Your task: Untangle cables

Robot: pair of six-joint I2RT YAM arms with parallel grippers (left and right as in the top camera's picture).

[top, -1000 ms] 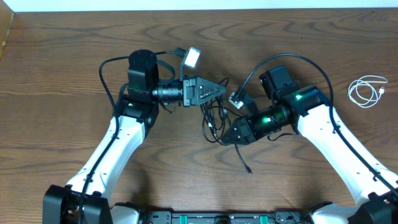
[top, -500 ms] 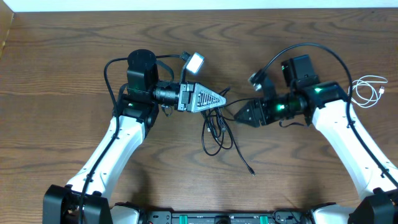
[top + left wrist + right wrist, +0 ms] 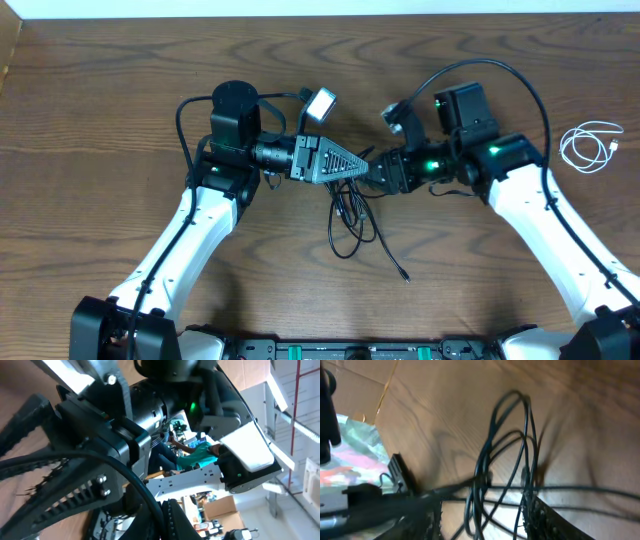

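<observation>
Wooden table (image 3: 100, 100); left hand (image 3: 358, 166) tight on black cables (image 3: 350, 215), right hand (image 3: 378, 172) spread, tips obscured overhead.

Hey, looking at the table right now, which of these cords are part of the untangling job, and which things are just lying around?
Part of the job: black cables, tangled at centre, pinched by the left gripper.
Not part of it: white cable, coiled alone at right; thick arm cords, wooden table.

White arms (image 3: 185, 235), black claws (image 3: 362, 166) (image 3: 375, 170), green lights (image 3: 432, 167)
</observation>
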